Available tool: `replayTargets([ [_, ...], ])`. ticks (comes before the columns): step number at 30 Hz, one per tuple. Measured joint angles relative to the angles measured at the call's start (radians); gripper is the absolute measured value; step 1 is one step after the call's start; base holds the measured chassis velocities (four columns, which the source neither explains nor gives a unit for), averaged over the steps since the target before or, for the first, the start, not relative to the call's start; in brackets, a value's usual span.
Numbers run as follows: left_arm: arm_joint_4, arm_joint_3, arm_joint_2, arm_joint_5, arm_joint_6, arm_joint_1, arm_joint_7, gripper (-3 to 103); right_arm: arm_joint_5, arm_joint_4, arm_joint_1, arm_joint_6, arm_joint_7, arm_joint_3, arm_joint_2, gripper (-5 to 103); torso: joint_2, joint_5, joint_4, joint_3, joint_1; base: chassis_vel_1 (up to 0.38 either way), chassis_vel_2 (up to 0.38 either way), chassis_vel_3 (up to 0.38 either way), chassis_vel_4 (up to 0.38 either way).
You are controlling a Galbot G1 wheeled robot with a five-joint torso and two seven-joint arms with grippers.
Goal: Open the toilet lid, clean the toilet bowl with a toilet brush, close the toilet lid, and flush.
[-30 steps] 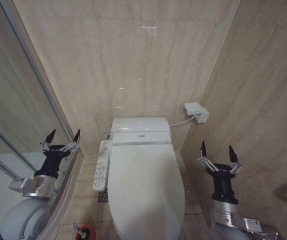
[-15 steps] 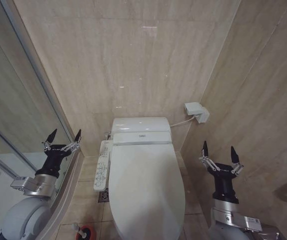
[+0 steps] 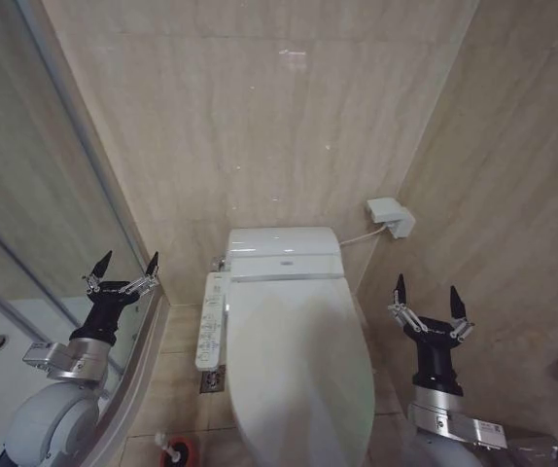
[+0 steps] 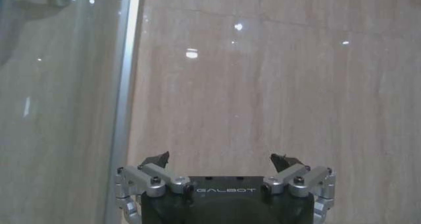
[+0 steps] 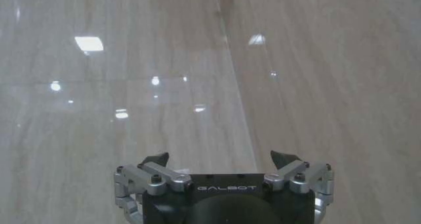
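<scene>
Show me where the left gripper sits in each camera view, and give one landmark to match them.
Head view: the left gripper is at lower left, open, beside the shower glass frame.
Left wrist view: it is in the foreground, facing the beige wall, with the glass frame alongside.
Right wrist view: this camera carries the right gripper, open, facing the wall corner.
Shared landmark: the beige wall.

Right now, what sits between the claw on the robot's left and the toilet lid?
In the head view, a white control panel lies between the left gripper and the toilet lid.

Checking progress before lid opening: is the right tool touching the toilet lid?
Apart. The head view shows the right tool open, raised beside the closed toilet lid.
</scene>
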Motion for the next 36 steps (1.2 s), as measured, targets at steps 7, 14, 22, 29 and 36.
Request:
replayTargets([
  [7,0.005,0.004,-0.001,0.0,-0.001,-0.005,0.002,100,0.0,0.0,0.003,0.002,-0.002,-0.002,0.003,100,0.0,0.0008,-0.0007,0.0,0.0,-0.004,0.003,-0.004,-0.007],
  [14,0.002,-0.006,-0.006,-0.001,-0.003,0.004,0.002,100,0.001,-0.001,0.001,0.005,-0.006,0.004,0.007,100,0.0,0.0004,-0.0004,0.0,0.0,0.0,0.0,0.0,0.0],
  [22,-0.015,-0.022,-0.014,0.001,-0.006,0.019,0.004,100,0.011,0.0,0.003,0.005,-0.005,0.006,0.003,100,0.0,0.0005,-0.0004,0.0,0.0,0.0,0.0,0.0,0.0],
  [29,-0.021,-0.026,-0.02,0.002,-0.007,0.023,0.005,100,0.019,0.002,0.003,0.005,-0.003,0.007,-0.003,100,0.0,0.0005,-0.0004,0.0,0.0,-0.018,0.016,0.017,-0.022],
  [36,-0.027,-0.026,-0.033,0.008,-0.011,0.031,0.007,100,0.017,0.003,0.005,0.0,0.027,0.005,-0.019,100,0.0,0.0005,-0.0004,0.0,0.0,-0.093,0.098,0.086,-0.103],
])
